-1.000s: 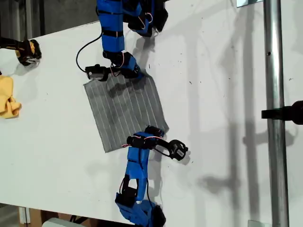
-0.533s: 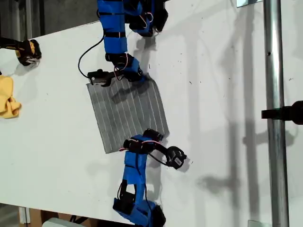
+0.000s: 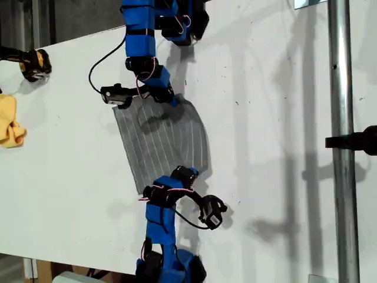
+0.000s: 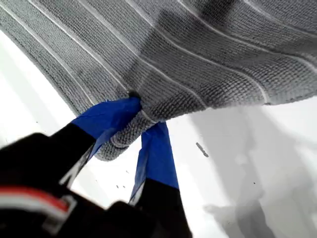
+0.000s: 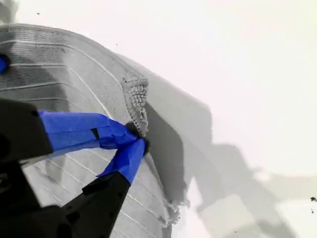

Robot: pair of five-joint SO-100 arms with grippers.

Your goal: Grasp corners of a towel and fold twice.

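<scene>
My first tool (image 4: 141, 116) and my second tool (image 5: 136, 139) each pinch a corner of the towel (image 3: 165, 138) — its held edge lifted off the tabletop (image 3: 265, 118).

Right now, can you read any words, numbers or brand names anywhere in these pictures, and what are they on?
None: no readable text in any view.
The towel carries only pale stripes.
My first gripper and my second gripper show plain blue tape.
The table has only small dark specks, not writing.
</scene>
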